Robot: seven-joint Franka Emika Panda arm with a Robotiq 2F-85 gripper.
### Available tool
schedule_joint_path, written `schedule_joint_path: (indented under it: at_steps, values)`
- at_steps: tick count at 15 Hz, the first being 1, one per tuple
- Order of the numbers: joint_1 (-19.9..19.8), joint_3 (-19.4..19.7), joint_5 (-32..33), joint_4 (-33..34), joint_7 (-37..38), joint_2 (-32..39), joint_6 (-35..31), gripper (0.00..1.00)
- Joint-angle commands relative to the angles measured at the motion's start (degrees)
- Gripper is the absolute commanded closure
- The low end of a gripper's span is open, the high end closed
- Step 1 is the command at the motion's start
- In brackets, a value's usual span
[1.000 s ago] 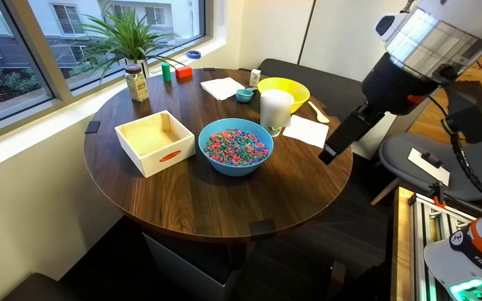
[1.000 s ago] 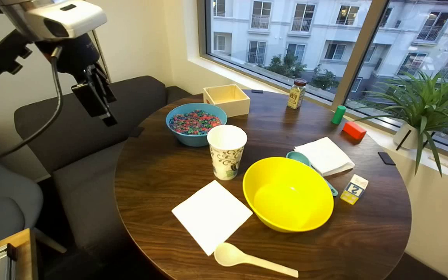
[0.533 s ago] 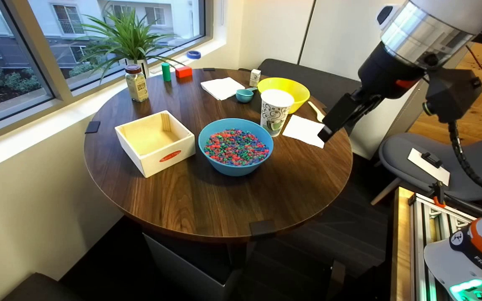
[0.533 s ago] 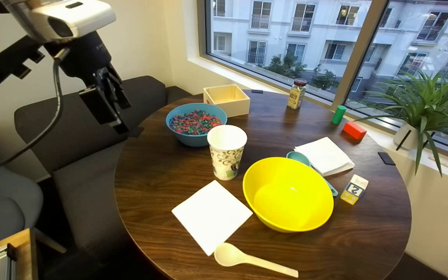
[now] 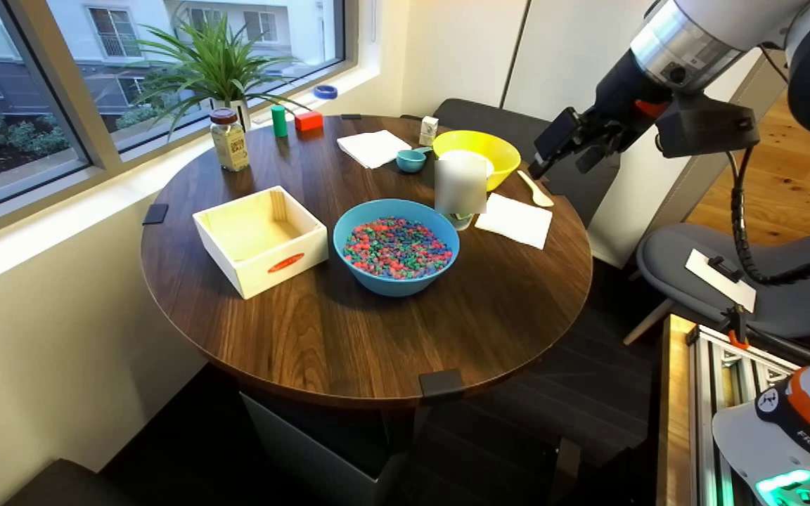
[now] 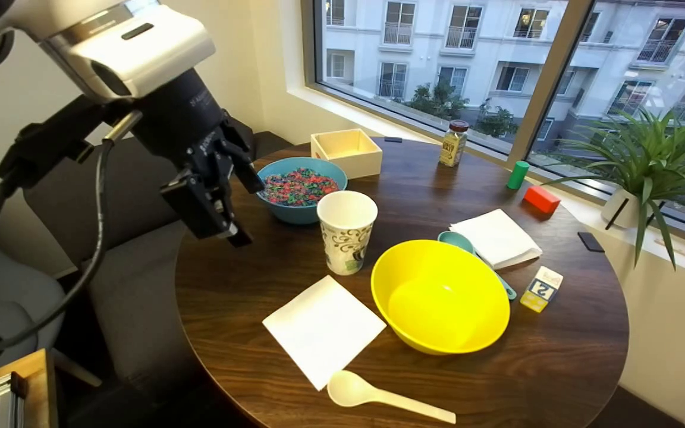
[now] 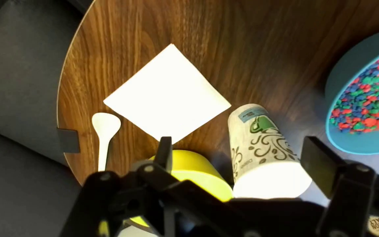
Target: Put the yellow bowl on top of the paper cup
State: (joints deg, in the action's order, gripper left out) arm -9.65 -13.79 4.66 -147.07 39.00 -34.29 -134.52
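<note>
The yellow bowl [image 6: 440, 297] stands upright on the round table, also seen in an exterior view [image 5: 500, 151]. The paper cup [image 6: 347, 238] stands upright and open end up beside it. A blurred patch hides most of the cup [image 5: 460, 221] in an exterior view. My gripper [image 6: 247, 211] is open and empty in the air above the table, short of the cup. In the wrist view the gripper [image 7: 237, 141] has its fingers wide apart. The cup [image 7: 258, 141] shows between them, and the bowl [image 7: 192, 164] is partly hidden behind the left finger.
A blue bowl of colourful pieces [image 6: 298, 196] stands near the cup, with a wooden box [image 6: 348, 156] behind. A white napkin [image 6: 324, 333] and pale spoon [image 6: 390, 401] lie near the yellow bowl. A teal scoop [image 6: 456, 239] and letter block [image 6: 541, 289] are beyond it.
My gripper has moved over the table toward the cup and yellow bowl, and has turned. Its two fingers now show more clearly apart. The bowl and cup have not moved.
</note>
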Motion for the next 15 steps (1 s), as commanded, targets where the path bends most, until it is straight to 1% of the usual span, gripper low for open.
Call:
schedule_joint_path:
  at_steps: [1, 2, 3, 5, 7, 8, 11, 15]
  values:
    - [0.67, 0.71, 0.61, 0.03, 0.77, 0.11, 0.14, 0.00]
    - [0.68, 0.67, 0.61, 0.03, 0.97, 0.10, 0.14, 0.00]
    - [-0.85, 0.28, 2.21, 0.21, 1.88, 0.37, 1.03, 0.00]
    - [-2.86, 0.94, 4.07, 0.11, 2.43, 0.35, 0.05, 0.00]
    - [-4.41, 2.08, 5.61, 0.40, 2.15, 0.54, 0.08, 0.00]
    - [-5.88, 2.84, 6.70, 0.42, 2.38, 1.43, -0.34, 0.00]
    - [-9.06, 4.36, 10.77, 0.55, 2.14, 3.81, -3.20, 0.00]
    - [-9.86, 7.80, 11.38, 1.68, 0.22, 8.56, -7.62, 0.00]
